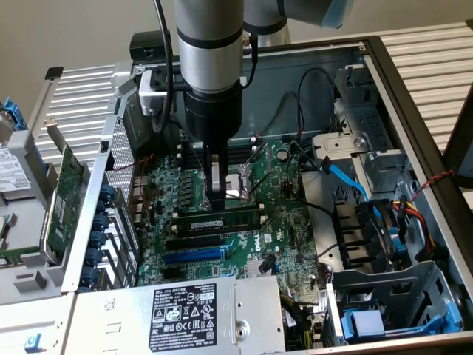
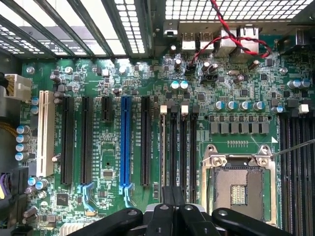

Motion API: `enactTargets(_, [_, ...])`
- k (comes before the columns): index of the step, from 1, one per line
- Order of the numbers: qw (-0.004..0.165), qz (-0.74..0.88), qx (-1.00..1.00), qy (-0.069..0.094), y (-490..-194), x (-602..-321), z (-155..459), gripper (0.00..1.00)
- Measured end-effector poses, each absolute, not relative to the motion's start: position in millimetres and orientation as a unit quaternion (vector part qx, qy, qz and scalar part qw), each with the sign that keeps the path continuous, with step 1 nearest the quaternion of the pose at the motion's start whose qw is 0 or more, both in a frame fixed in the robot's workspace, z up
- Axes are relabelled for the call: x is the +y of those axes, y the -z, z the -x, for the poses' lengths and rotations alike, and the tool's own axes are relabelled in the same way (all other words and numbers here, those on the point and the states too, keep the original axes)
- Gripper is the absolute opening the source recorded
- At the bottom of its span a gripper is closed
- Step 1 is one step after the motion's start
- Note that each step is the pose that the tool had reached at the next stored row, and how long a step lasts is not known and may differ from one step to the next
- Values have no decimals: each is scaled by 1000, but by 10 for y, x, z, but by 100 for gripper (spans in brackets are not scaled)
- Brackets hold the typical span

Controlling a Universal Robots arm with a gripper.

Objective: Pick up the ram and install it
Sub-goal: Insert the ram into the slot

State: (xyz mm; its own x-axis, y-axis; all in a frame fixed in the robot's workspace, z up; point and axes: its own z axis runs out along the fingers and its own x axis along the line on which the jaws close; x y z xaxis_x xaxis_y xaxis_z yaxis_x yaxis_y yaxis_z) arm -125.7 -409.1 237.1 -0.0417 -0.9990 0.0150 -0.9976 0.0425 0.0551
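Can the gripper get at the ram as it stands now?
Probably yes. The gripper hangs just above the ram, which stands on edge in a slot, and nothing lies between them. It is shut, though, so it could press on the ram but not grasp it.

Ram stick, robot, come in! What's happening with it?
Gripper shut but empty, over. Ram stands on edge in a memory slot. Nothing blocking it.
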Motion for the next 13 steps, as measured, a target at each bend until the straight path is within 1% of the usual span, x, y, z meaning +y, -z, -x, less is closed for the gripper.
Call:
enactTargets(11, [30, -692, -722, 3, -2343, -4092, 1260, 10])
enactTargets(13, [28, -691, -722, 0, -2341, -4092, 1261, 10])
